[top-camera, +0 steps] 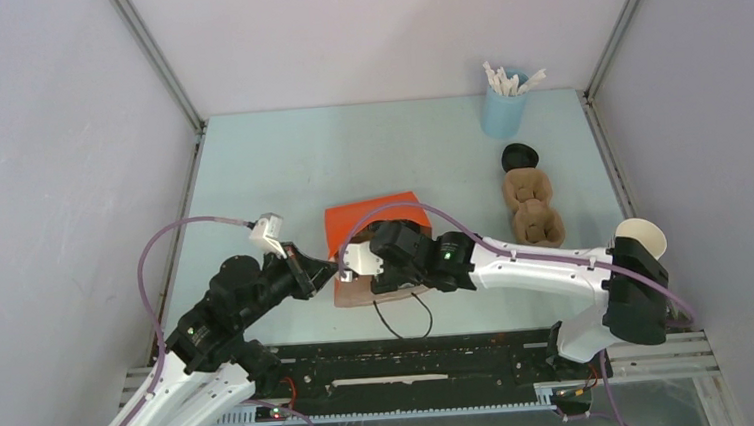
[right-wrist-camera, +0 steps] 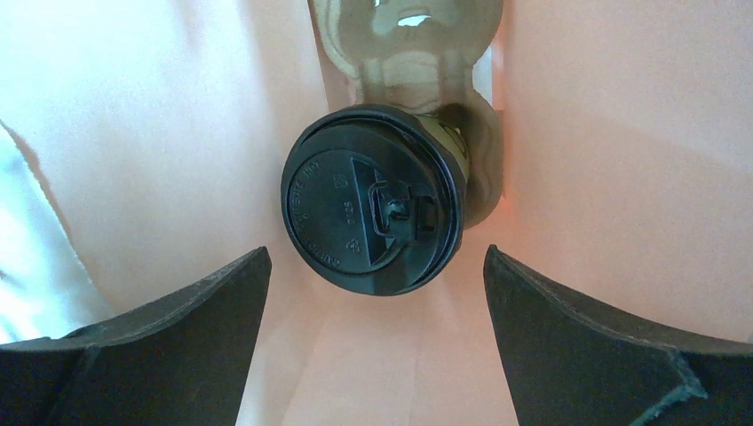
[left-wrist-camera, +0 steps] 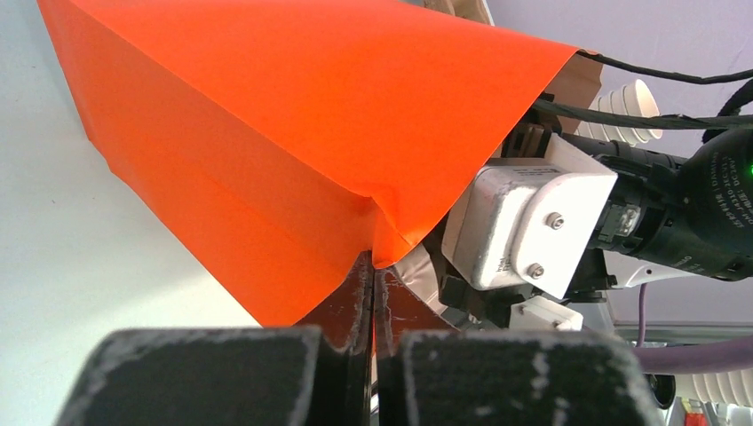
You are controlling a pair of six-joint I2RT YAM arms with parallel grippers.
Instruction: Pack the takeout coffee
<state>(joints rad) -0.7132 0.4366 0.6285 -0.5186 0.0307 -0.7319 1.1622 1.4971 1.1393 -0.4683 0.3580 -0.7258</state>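
Cup (right-wrist-camera: 373,200): stood upright inside bag (top-camera: 373,218), black lid facing the mouth.
Right gripper (right-wrist-camera: 375,257): jaws wide apart at bag mouth, holding nothing.
Left gripper (left-wrist-camera: 373,277): pinched bag's edge.

On the table (top-camera: 280,170), at two o'clock, stands a pale blue cup (top-camera: 503,114) of white sticks. At its six o'clock lie a black disc (top-camera: 520,156) and brown pulp trays (top-camera: 533,207).

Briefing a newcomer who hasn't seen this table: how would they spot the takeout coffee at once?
Find the orange bag at the middle of the table. The takeout coffee sits inside it, before the open right pincer. Its round black lid sets it apart from the lidless cups and the pale blue cup.
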